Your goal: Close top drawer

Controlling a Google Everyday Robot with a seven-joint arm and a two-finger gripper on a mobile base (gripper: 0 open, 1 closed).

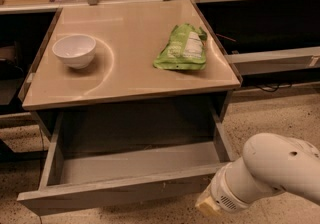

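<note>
The top drawer (117, 191) is pulled out from under the beige counter (131, 84). Its shallow grey tray (141, 162) is empty and its flat grey front faces me at the bottom of the view. My white arm (272, 170) comes in from the lower right. My gripper (209, 206) is at the arm's pale end, low at the right end of the drawer front and close to it. Whether it touches the front is hidden.
A white bowl (74, 50) stands at the counter's left and a green snack bag (182, 48) lies at its right. Another grey drawer front (272, 60) sticks out at the right. Speckled floor (270, 113) lies to the right of the drawer.
</note>
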